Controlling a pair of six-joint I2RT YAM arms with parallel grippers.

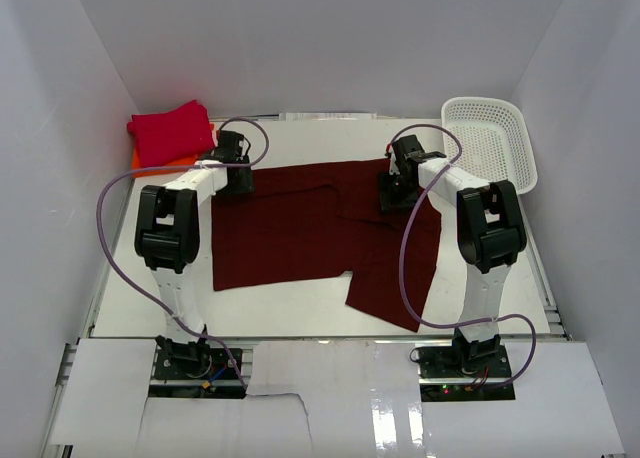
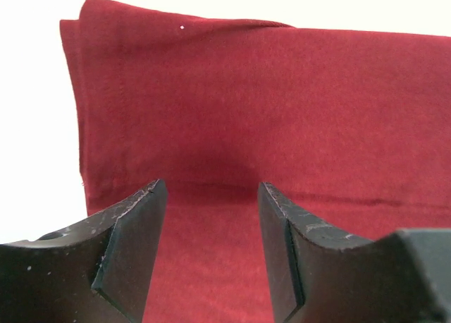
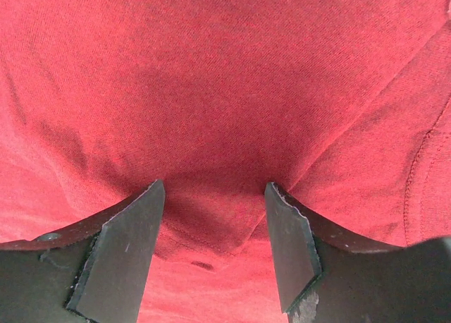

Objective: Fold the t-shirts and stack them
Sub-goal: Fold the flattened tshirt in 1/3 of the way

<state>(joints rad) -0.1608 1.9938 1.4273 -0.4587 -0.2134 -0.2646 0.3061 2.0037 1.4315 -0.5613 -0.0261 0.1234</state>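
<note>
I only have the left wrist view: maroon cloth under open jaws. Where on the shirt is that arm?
Observer: The left gripper is over the far left corner of the maroon t-shirt, which lies partly folded on the table.
Operator: And the right arm?
Observer: The right gripper is over the shirt's folded-over part, right of the middle, with its jaws open and nothing held.
Operator: Anything stacked yet?
Observer: A folded crimson t-shirt lies on an orange t-shirt at the table's far left corner.
</note>
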